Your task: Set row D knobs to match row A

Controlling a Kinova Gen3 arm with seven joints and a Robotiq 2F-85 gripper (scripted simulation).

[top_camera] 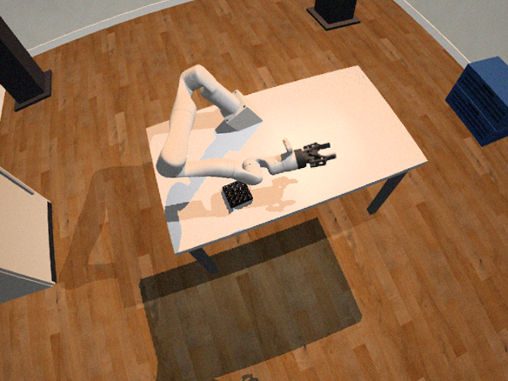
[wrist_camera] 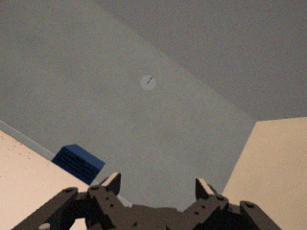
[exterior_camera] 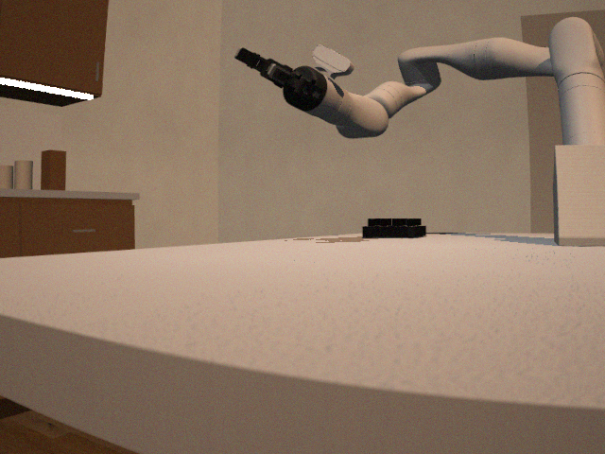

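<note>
Knob box [top_camera: 237,194] stands on its feet on the tabletop [top_camera: 356,109], at about 8 o'clock from the gripper [top_camera: 324,151], which hangs high and well apart with fingers spread wide, holding nothing. Knob lines are too small to read, but row D probably remains unturned, so all four settings appear left to do.

We cannot read the knob box [top_camera: 237,194] from the top view: too small, its white lines, marks and names not resolvable, though no corner is under the forearm [top_camera: 211,166]. In the exterior view it shows edge-on, knob tops unseen. The wrist view cuts off the gripper [wrist_camera: 158,184] at the lower edge and misses the box altogether.
</note>
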